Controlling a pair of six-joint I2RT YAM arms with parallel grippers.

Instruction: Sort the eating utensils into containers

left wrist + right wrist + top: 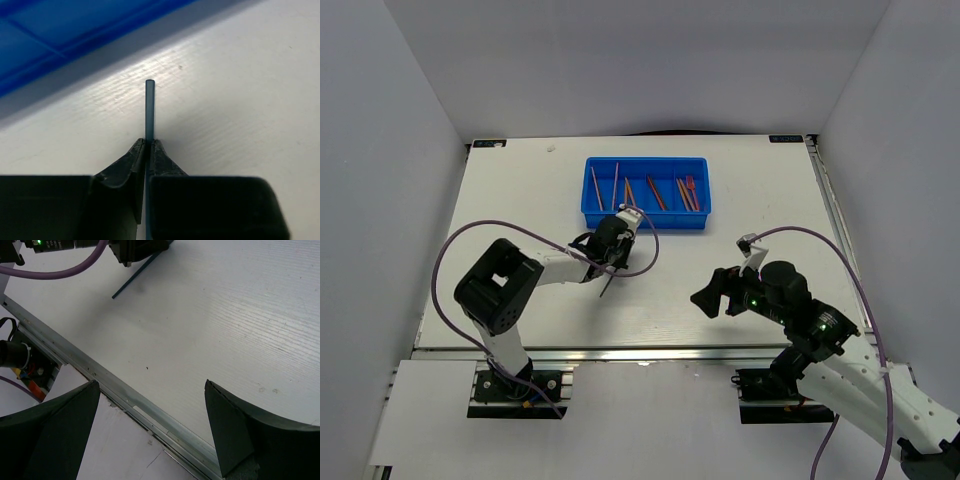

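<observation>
**Item:** dark blue stick (150, 107), over the desk (520, 200).
**Hold:** the left fingers (127, 162) are pinching it partway along its length.
**Axis:** it is running straight out ahead of those fingers. Its tip is pointing at the near wall of the blue tray (670, 222), and its tail is trailing back toward the arm bases.
**Target:** the tray is lying just beyond the tip, with orange and red utensils (655, 192) resting in its compartments.
**Other side:** the right fingers (230, 435) are standing spread wide, holding nothing, well apart from the stick and the tray. The left fingers are sitting nearer.
</observation>
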